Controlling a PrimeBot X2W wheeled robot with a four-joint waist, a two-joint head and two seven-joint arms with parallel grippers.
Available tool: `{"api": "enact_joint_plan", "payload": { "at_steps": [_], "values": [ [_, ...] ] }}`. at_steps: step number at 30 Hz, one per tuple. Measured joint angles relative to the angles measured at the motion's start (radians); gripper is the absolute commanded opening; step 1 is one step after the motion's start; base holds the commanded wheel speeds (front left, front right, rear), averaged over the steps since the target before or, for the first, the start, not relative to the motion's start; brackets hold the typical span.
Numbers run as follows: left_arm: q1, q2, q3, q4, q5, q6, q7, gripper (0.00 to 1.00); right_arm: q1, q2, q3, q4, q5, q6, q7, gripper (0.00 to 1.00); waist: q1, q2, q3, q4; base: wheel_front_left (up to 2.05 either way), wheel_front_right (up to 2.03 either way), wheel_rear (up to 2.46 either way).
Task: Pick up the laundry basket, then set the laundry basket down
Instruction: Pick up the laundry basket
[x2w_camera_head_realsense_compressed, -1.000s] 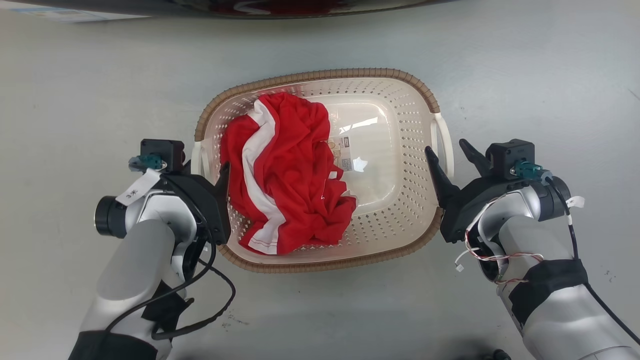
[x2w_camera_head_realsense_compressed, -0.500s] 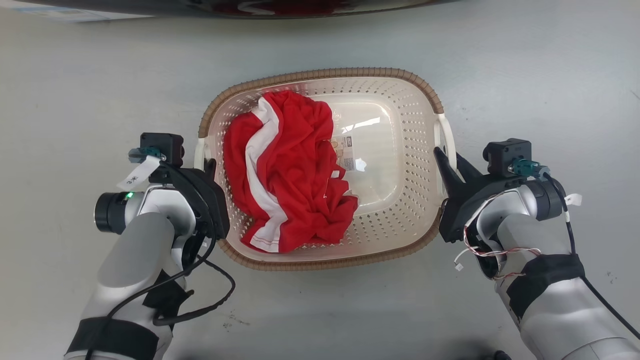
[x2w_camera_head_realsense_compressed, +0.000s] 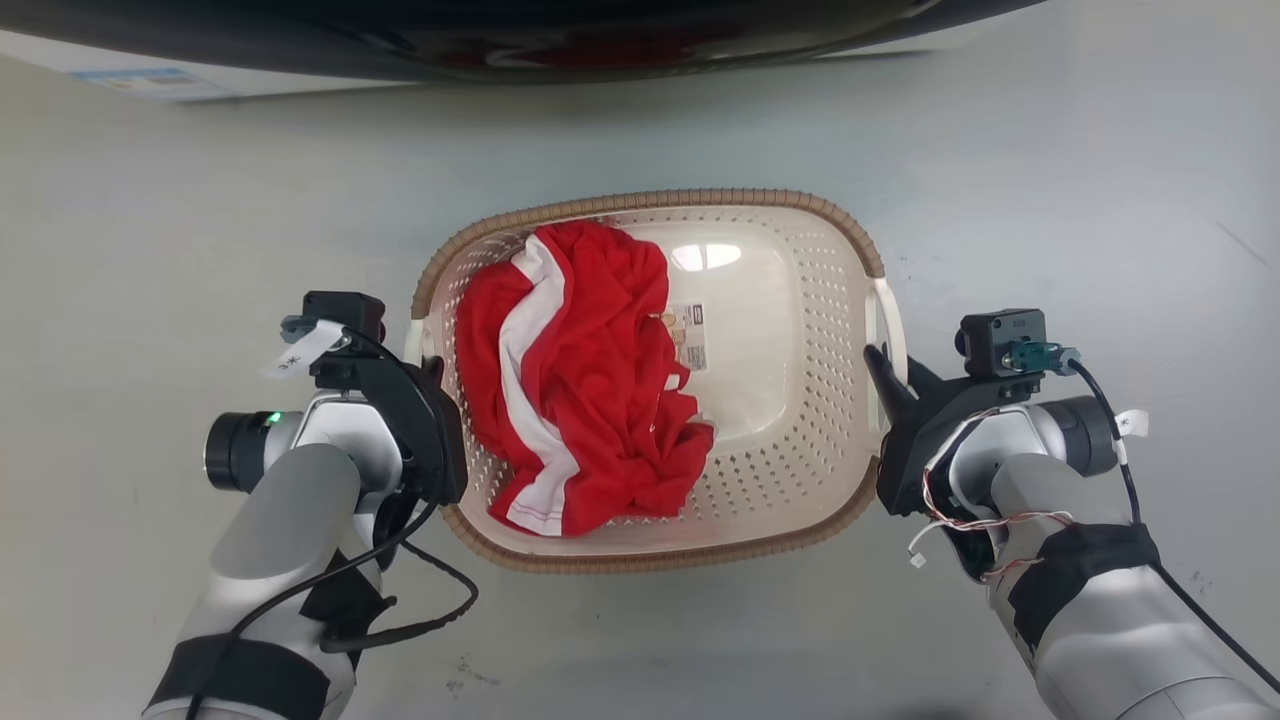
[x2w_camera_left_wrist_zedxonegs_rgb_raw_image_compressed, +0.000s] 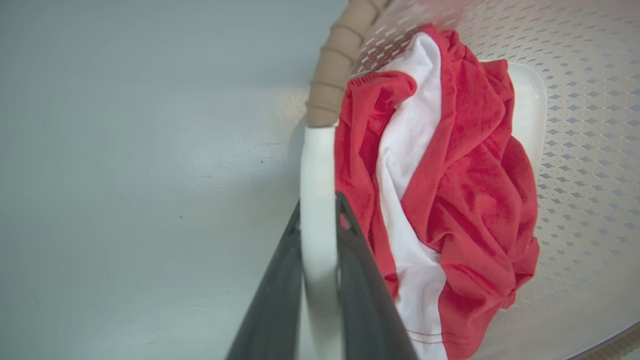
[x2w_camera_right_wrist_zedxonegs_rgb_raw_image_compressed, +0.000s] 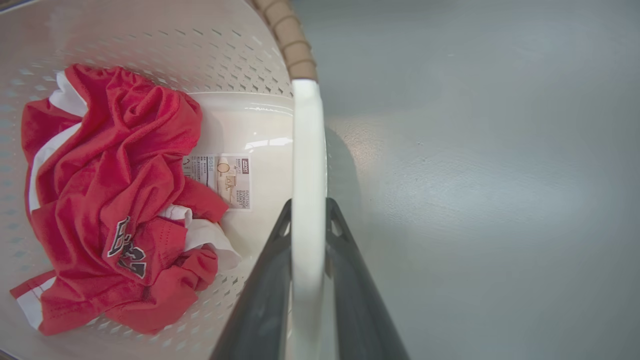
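Observation:
The laundry basket (x2w_camera_head_realsense_compressed: 800, 300), cream with perforated sides and a brown woven rim, sits in the middle of the head view with a crumpled red and white garment (x2w_camera_head_realsense_compressed: 590, 380) inside. My left gripper (x2w_camera_head_realsense_compressed: 428, 368) is shut on the basket's white left handle (x2w_camera_left_wrist_zedxonegs_rgb_raw_image_compressed: 316, 160), which runs between its two dark fingers (x2w_camera_left_wrist_zedxonegs_rgb_raw_image_compressed: 280, 280). My right gripper (x2w_camera_head_realsense_compressed: 888, 368) is shut on the white right handle (x2w_camera_right_wrist_zedxonegs_rgb_raw_image_compressed: 307, 140) in the same way. A paper label (x2w_camera_right_wrist_zedxonegs_rgb_raw_image_compressed: 225, 175) lies on the basket's floor (x2w_camera_right_wrist_zedxonegs_rgb_raw_image_compressed: 260, 120). Whether the basket touches the grey floor I cannot tell.
A dark curved edge of a large appliance (x2w_camera_head_realsense_compressed: 500, 40) runs along the top of the head view, with a white panel and sticker (x2w_camera_head_realsense_compressed: 130, 80) at its left. Bare grey floor (x2w_camera_head_realsense_compressed: 1100, 200) surrounds the basket on all sides.
The right gripper, open a second ago, has shut on the right handle, and the left has shut on the left handle. The head view has shifted, showing more of the appliance.

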Motion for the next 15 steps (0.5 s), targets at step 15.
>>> {"api": "enact_joint_plan", "payload": {
  "at_steps": [15],
  "values": [
    [-0.007, -0.02, -0.015, 0.118, -0.043, -0.026, 0.115, 0.0, 0.003, 0.021, 0.005, 0.121, 0.079, 0.017, 0.14, 0.0, -0.0001, 0.0, -0.137, -0.003, 0.0, 0.0, 0.0]
  ]
}}
